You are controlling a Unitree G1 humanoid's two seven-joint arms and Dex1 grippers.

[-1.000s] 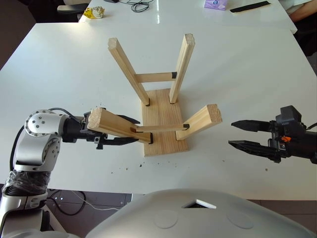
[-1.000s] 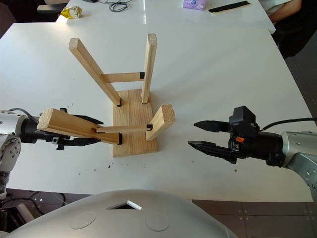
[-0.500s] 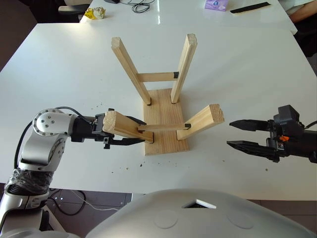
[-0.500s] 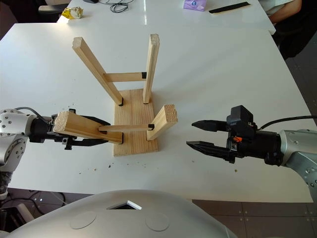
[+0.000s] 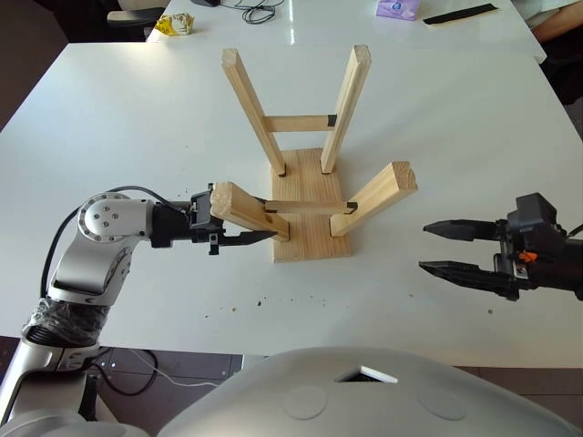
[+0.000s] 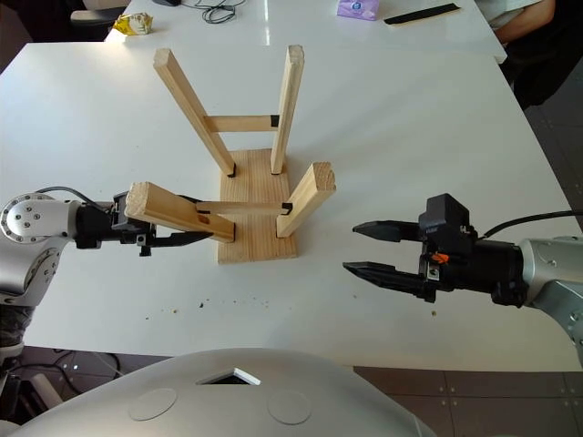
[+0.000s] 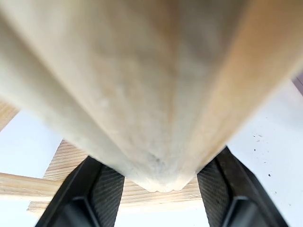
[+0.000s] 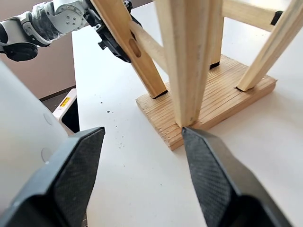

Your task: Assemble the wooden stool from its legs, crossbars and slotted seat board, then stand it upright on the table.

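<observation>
Inverted stool stands mid-surface on seat board: four legs, two crossbars. Left wrist view shows left gripper jaws clamped either side of near-left leg. Jaws of right gripper wide apart, empty, toward right edge.

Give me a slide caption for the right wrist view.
Open right claw faces the inverted stool while the left claw grips one leg.

Both eye views look down from above on the same table. Left wrist view sits pressed against one leg; right wrist view faces the stool low, close.
</observation>
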